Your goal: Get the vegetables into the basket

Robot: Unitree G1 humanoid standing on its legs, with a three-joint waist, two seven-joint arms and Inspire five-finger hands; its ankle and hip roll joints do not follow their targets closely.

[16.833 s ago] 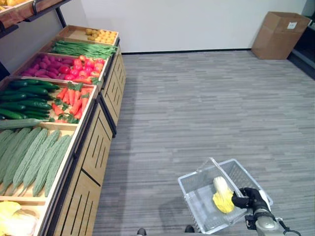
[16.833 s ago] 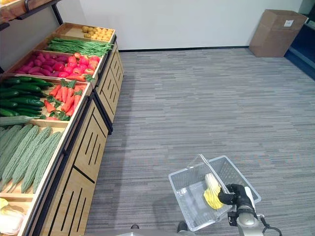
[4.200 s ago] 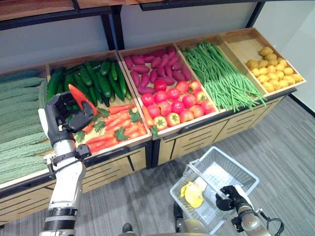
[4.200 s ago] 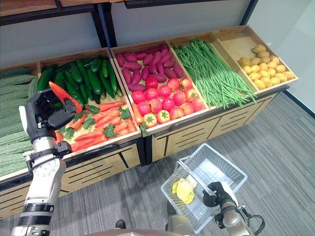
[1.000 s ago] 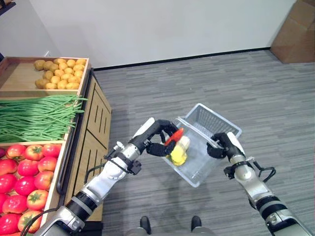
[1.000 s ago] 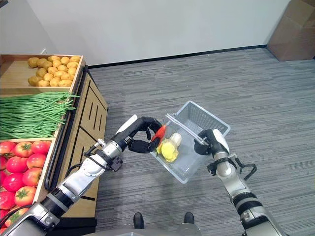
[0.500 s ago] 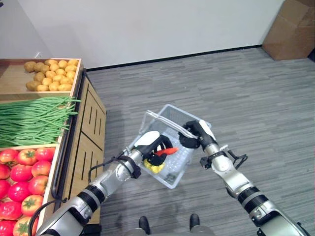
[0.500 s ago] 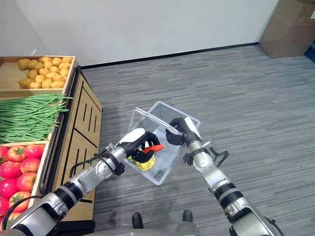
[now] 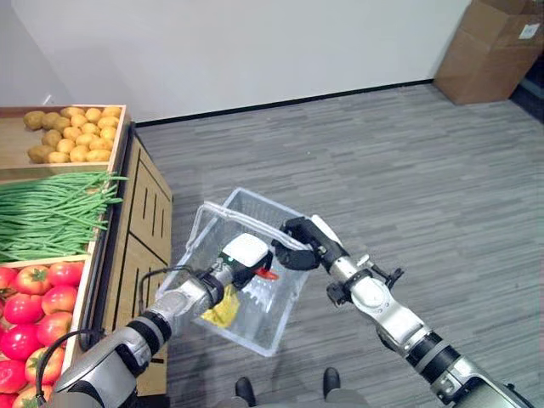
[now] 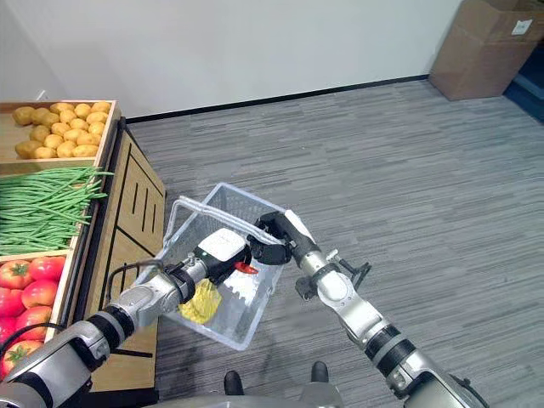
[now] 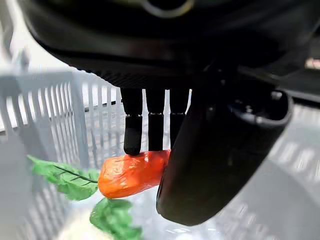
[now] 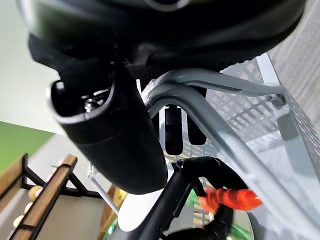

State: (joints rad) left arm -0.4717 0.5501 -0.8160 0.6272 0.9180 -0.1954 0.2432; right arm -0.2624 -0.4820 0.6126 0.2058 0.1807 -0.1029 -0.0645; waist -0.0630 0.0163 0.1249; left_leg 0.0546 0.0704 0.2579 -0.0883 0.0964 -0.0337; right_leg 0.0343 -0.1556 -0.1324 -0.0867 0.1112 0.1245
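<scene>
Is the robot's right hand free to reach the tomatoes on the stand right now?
Probably not. The right hand is curled round the basket's handle, and the tomatoes lie on the far side of the basket and the left arm.

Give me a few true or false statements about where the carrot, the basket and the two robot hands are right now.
1. The left robot hand pinches the carrot inside the basket. True.
2. The right robot hand is empty and hangs away from the basket. False: it grips the basket handle.
3. A yellow vegetable already lies in the basket. True.
4. The basket stands on the floor. False: the right robot hand holds it up above the floor.
5. The potatoes share a crate with the tomatoes. False: the green beans lie between their crates.
</scene>
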